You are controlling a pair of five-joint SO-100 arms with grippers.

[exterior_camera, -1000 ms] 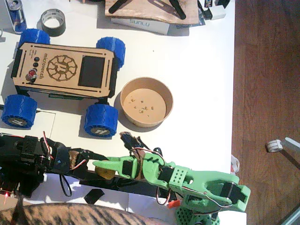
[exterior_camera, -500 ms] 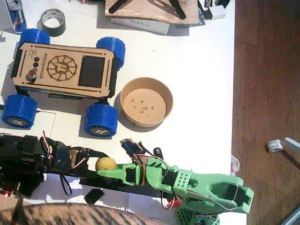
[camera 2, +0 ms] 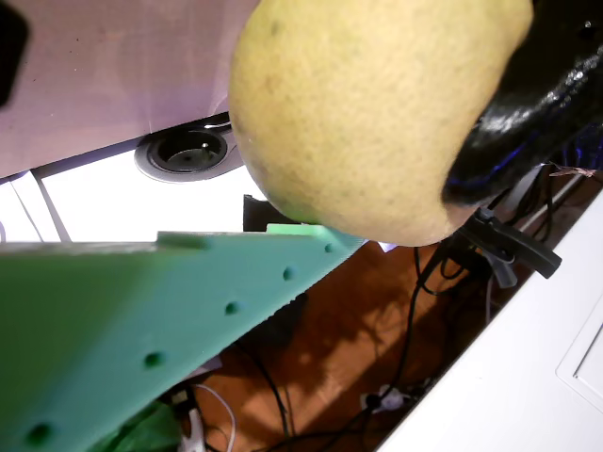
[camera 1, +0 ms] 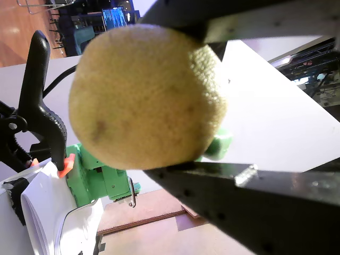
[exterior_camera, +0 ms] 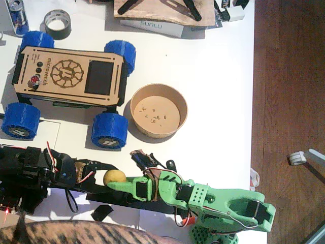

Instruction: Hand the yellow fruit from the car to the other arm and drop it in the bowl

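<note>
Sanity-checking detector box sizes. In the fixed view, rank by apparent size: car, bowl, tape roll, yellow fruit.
1. car, clearly the largest
2. bowl
3. tape roll
4. yellow fruit, close to the tape roll but partly hidden by the gripper fingers, so these last two are unsure.

Grey tape roll [exterior_camera: 57, 23] and blue can [exterior_camera: 18, 15] are seen at the table's [exterior_camera: 218, 76] far-left corner; a wooden board [exterior_camera: 167, 11] is laid along its far edge.

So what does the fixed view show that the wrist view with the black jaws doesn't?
Only the fixed view shows the car, the bowl and a tape roll. Only that wrist view shows the black jaws above and below the yellow fruit, pressed to it, plus a black clamp. Both show the fruit and green arm parts.
</note>
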